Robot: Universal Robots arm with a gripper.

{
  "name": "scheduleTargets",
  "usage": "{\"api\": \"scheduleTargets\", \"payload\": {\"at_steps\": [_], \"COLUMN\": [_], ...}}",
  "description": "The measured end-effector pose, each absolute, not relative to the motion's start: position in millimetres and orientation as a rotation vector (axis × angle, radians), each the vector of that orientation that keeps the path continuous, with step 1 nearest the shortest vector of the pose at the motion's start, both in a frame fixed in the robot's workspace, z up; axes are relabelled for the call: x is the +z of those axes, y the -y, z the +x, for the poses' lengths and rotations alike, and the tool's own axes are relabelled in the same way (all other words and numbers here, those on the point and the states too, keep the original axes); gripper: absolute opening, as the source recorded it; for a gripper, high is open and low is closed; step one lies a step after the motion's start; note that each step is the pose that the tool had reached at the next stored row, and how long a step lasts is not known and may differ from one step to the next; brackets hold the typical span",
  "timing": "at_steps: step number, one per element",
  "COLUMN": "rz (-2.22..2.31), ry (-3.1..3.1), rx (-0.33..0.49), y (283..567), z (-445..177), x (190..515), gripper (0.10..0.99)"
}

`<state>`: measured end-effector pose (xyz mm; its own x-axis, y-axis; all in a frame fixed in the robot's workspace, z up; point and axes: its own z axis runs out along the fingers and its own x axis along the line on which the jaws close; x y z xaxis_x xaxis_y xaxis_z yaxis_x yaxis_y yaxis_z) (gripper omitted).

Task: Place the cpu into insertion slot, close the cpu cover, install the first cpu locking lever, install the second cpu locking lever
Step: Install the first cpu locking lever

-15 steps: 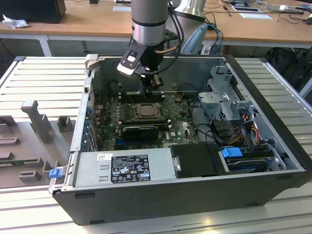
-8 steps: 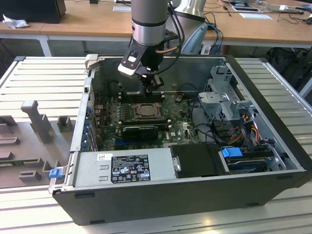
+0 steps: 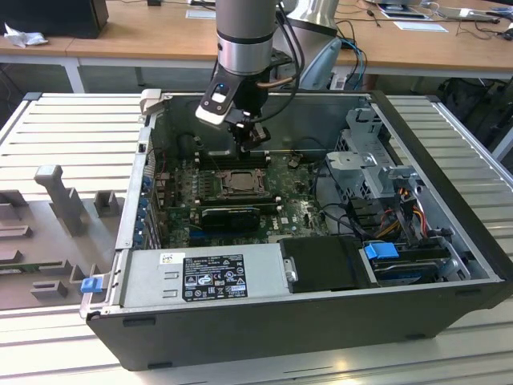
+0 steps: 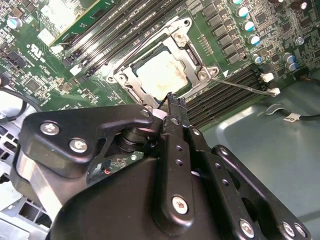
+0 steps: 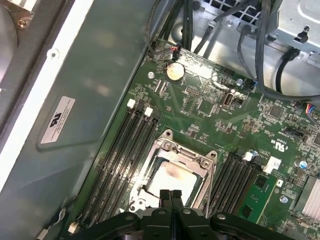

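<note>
Exterior view: the gripper hangs just above the insertion slot in the open computer case.

Second wrist view: the cpu sits under the lowered cpu cover. The fingers, pressed together and empty, are at its edge. A thin locking lever juts free.

First wrist view: the fingertips hover by the cover's rim. I'd push that lever steadily, avoiding the memory slots.

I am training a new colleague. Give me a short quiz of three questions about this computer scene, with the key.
1. True or false: the small pale beige-silver square cpu lies in the square black-rimmed insertion slot.
2. The thin dull-silver metal cpu cover is: A) lowered over the chip; B) standing upright; C) removed.
3. Fill in: the black gripper by the slot is ____ (open/shut).
Key: 1 true; 2 A; 3 shut.
</note>
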<state>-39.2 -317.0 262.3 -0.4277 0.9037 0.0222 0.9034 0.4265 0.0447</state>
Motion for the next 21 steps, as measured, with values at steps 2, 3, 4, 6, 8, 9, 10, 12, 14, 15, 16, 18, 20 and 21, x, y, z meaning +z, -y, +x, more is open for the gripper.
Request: {"api": "scheduleTargets", "payload": {"at_steps": [2,3,4,6,8,9,10,12,14,15,16,18,20,21], "rz": [1.668,1.661,1.655,1.642,1.635,1.633,1.628,1.618,1.613,1.61,1.607,1.6,1.591,1.586], "ry": [-2.655,-2.66,-2.664,-2.672,-2.676,-2.678,-2.681,-2.687,-2.691,-2.692,-2.694,-2.698,-2.704,-2.707], "rx": [0.078,0.078,0.078,0.078,0.078,0.078,0.078,0.078,0.078,0.078,0.078,0.078,0.078,0.078], "y": [317.0,317.0,317.0,317.0,317.0,317.0,317.0,317.0,317.0,317.0,317.0,317.0,317.0,317.0], "z": [-39.2,-39.2,-39.2,-39.2,-39.2,-39.2,-39.2,-39.2,-39.2,-39.2,-39.2,-39.2,-39.2,-39.2], "x": [262.3,262.3,262.3,262.3,262.3,262.3,262.3,262.3,262.3,262.3,262.3,262.3,262.3,262.3], "gripper": [0.106,0.106,0.106,0.106,0.106,0.106,0.106,0.106,0.106,0.106,0.106,0.106,0.106,0.106]}}
